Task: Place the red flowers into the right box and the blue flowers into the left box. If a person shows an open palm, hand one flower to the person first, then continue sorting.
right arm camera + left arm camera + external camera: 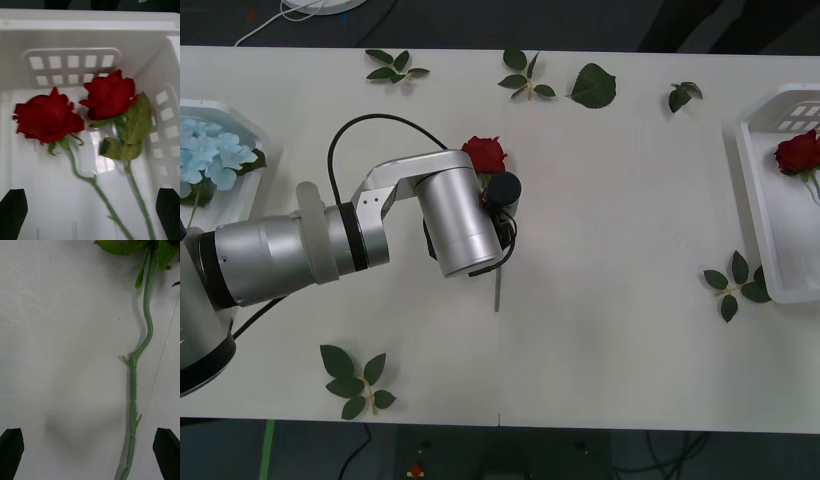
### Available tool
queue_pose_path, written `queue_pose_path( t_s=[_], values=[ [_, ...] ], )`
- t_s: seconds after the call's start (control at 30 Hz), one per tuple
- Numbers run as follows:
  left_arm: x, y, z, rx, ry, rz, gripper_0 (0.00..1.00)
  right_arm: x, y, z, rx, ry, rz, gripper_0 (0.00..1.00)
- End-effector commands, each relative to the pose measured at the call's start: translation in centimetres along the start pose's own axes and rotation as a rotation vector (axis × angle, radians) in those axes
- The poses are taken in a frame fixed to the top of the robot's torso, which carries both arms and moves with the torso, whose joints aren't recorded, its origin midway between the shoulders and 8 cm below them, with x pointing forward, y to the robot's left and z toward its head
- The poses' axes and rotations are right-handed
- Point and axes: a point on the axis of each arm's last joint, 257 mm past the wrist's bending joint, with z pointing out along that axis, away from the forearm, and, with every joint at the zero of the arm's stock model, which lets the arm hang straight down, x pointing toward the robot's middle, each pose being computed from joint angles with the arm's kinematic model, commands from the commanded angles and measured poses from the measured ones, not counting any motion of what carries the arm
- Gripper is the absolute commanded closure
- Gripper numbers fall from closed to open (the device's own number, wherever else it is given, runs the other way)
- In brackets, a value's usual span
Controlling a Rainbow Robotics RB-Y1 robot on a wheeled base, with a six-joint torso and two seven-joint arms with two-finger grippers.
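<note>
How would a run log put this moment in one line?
left claw: open over rose stem | right claw: open over right box | roses boxed: two

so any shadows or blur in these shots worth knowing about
Left wrist view: a soft grey shadow falls on the table beside the sharply focused rose stem, with the left gripper open above it. Right wrist view: the two red flowers in the right box look slightly soft. Front view: even light, no strong glare on the table.

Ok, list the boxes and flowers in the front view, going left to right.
Left box holding blue flowers → red rose on the table, by the left arm → rose in the right box.
</note>
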Motion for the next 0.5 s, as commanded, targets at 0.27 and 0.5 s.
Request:
queue_pose_path(
  t_s=[0.27,0.5],
  values=[
    [2.5,-5.0,-0.1,0.080,0.011,0.102,0.00,-2.7,14.3,-7.2,-0.358,0.077,-0.014,0.00],
    [4.6,-5.1,0.6,0.087,0.037,0.129,0.00,-2.0,21.3,-13.3,-0.636,0.112,-0.144,0.00]
  ],
)
